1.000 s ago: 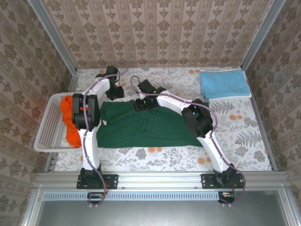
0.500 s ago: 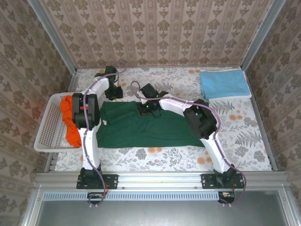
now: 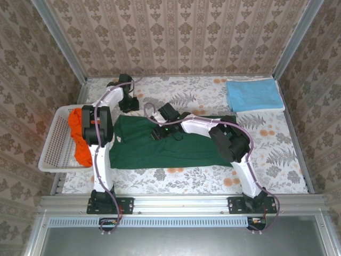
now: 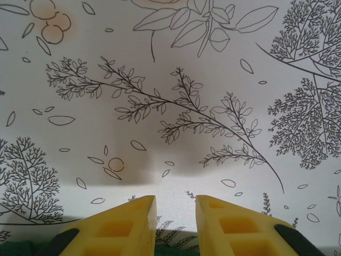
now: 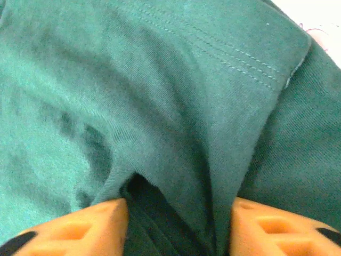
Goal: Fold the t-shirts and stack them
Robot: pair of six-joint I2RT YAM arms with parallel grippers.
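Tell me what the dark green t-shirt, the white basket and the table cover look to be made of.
Dark green t-shirt: soft matte knit, likely cotton jersey; fine knit lines, a double-stitched hem, limp folds.
White basket: rigid plastic by its look; evenly moulded lattice walls holding their shape.
Table cover: smooth and flat, printed with line-drawn branches and leaves; cloth or vinyl, I cannot tell.

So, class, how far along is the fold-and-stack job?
Done: the light blue cloth t-shirt lies folded at the far right. Under way: the right end effector is open around a fold of the dark green cloth t-shirt, spread flat. To do: the bright orange cloth t-shirt sits in the white plastic lattice basket; nothing is stacked.
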